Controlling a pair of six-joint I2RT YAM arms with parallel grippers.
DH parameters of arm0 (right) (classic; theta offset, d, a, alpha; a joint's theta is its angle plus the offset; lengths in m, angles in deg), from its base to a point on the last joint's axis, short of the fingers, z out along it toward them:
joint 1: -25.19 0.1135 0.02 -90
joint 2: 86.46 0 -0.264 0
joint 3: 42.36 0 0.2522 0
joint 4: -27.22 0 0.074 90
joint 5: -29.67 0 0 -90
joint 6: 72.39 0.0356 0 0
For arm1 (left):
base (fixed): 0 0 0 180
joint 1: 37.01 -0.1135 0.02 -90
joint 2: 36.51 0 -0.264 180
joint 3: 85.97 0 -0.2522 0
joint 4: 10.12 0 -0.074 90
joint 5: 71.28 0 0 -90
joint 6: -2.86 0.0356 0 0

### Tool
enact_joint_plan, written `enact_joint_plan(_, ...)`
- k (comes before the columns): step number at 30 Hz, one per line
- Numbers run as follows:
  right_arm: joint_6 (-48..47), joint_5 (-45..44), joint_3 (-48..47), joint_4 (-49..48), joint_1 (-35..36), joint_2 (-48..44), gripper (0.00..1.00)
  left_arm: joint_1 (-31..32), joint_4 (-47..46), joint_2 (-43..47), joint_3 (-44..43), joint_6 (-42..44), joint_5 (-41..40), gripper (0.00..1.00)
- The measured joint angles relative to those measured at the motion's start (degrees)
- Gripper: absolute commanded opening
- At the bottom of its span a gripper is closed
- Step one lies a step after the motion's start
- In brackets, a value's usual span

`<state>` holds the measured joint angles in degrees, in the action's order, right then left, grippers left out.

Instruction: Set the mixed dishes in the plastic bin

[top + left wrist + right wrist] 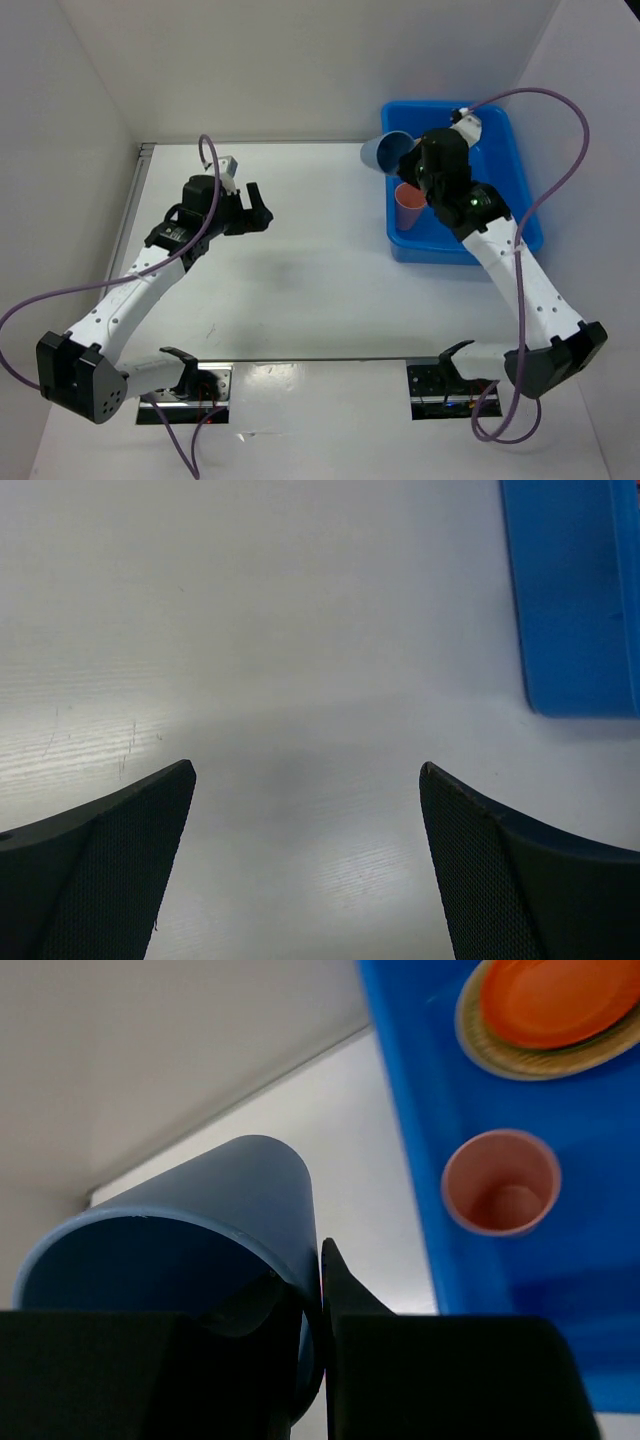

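Currently the right gripper (pixel 316 1272) is clamped on the blue cup (pixel 200 1220). It pinches the cup's wall at the rim, with one finger inside the mouth and the other finger (pixel 350 1295) pressed against the outside. The cup is carried tipped over on its side, its open mouth facing the wrist camera. In the overhead view it hangs in the air at the far left corner of the plastic bin (pixel 435 250), partly over the rim and partly over the white table (pixel 300 270) beside it. The bin sits on the right side of the table, close to the back wall. Inside it, the pink cup (pixel 500 1182) stands upright on the blue floor near the left wall, its mouth facing up. Farther along the bin floor, an orange plate (pixel 555 998) rests on a woven bamboo tray (pixel 520 1060), whose tan rim shows around the plate's edge. From above, the right arm covers that part of the bin, so those two show only in the wrist view. The left gripper (pixel 307 768) hovers over bare table well to the left of the bin. Its two dark fingers are spread wide with nothing between them, and only a corner of the bin's outer wall shows at the upper right of its view.
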<state>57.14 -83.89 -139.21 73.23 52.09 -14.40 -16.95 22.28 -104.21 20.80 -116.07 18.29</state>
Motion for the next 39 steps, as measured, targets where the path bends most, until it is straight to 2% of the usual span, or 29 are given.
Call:
enact_joint_plan(7,-2.0,-1.5,-5.3,1.0,-12.9,8.8,0.0,-0.4,1.0,0.3,2.0,0.0,2.3,0.99)
enact_joint_plan(11,-3.4,-1.5,-8.0,1.5,-16.4,15.1,0.0,-0.4,1.1,0.3,2.0,0.1,2.7,0.99)
enact_joint_plan(15,-4.4,-1.1,-8.1,3.7,-17.0,18.0,0.0,-0.9,1.1,0.3,2.0,0.1,2.8,0.99)
enact_joint_plan(29,-7.7,-0.9,-10.6,10.3,-17.2,17.7,0.0,-1.0,0.7,-0.2,2.1,0.1,3.8,0.99)
enact_joint_plan(39,-8.4,0.5,-6.9,11.6,-17.2,17.4,0.0,-1.0,0.6,-0.2,2.6,0.1,4.7,0.99)
